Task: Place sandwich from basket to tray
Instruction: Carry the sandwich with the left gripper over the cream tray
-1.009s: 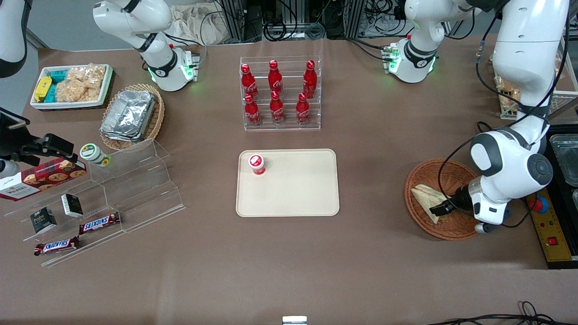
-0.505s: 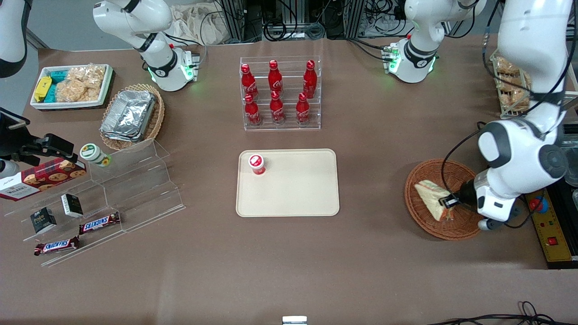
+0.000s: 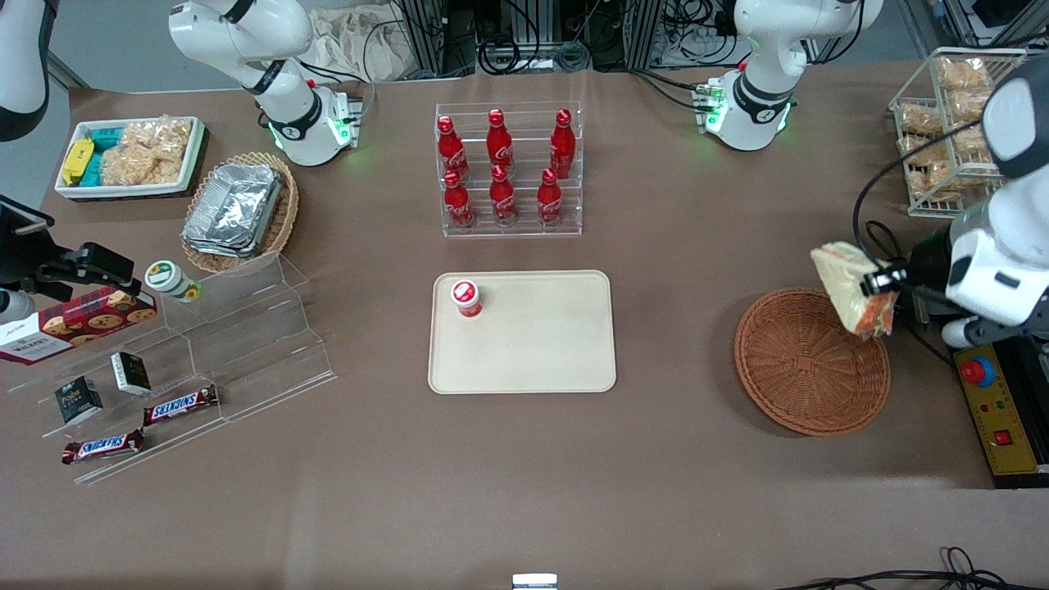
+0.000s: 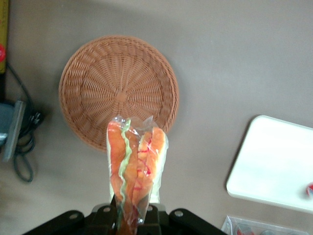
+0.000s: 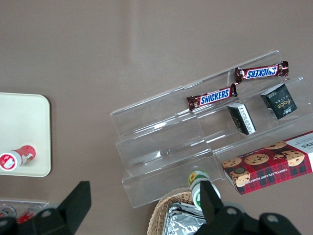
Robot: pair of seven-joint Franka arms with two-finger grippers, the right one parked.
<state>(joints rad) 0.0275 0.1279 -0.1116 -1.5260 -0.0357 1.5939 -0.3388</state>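
The hand [image 3: 875, 283] is clamped on the wrapped sandwich [image 3: 848, 283] above the basket [image 3: 807, 365]; it seems soft and light, so it needs gentle pressure.

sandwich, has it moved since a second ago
Yes. The sandwich was lying in the basket; now the pincer holds it lifted clear above the basket's rim, farther from the front camera.

My gripper [image 3: 875, 283] hangs in the air at the working arm's end of the table, clamped on the sandwich [image 3: 852, 287]. Below it, slightly nearer the front camera, sits the basket [image 3: 810, 360], with nothing in it. From the gripper toward the parked arm's end lies the tray [image 3: 541, 336], a small cup [image 3: 466, 297] on it.
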